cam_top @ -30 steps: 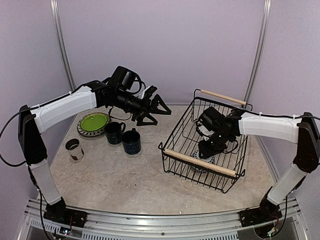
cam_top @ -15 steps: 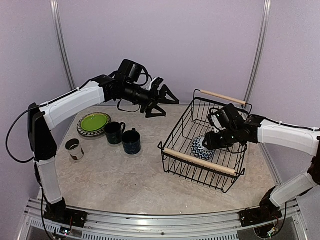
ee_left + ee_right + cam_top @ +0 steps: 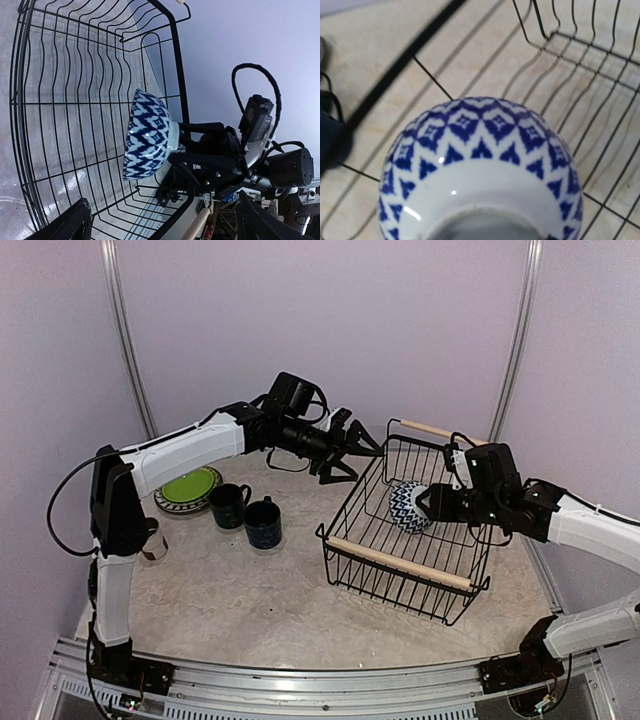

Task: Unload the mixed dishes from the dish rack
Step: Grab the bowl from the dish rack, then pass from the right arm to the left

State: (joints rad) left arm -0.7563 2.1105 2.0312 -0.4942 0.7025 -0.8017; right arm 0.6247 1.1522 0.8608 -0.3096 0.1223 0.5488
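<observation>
Your right claw (image 3: 428, 506) is closed on the blue-and-white patterned ceramic bowl (image 3: 406, 507). The jaws stand part-way apart, and in the left wrist view the black fingers (image 3: 186, 128) meet the bowl at its white-banded base end. The bowl hangs tipped on its side from that claw. It is inside the walls of the large black wire dish rack (image 3: 352, 502), over the wire floor. From the right wrist view you see only the bowl's patterned outside filling the lower frame, with the rack wires beyond it.

Your left claw (image 3: 356, 462) is spread wide and holds nothing. It hovers at the rack's far-left corner, just outside the rim, with the open jaws facing the bowl across the basket. The bowl and the right claw sit straight ahead of it and apart from it.

Behind the left claw, beneath that arm, the other dishes stand on the pale stone-look counter (image 3: 250, 590):
- The round lime green plate (image 3: 187, 485) lies flat, farthest back.
- The two dark blue mugs (image 3: 230, 505) (image 3: 264, 522) stand upright beside each other, nearer the claw than the plate.
- The small metal cup (image 3: 150, 540) stands farthest from the claw, partly hidden by the arm's black link.
</observation>
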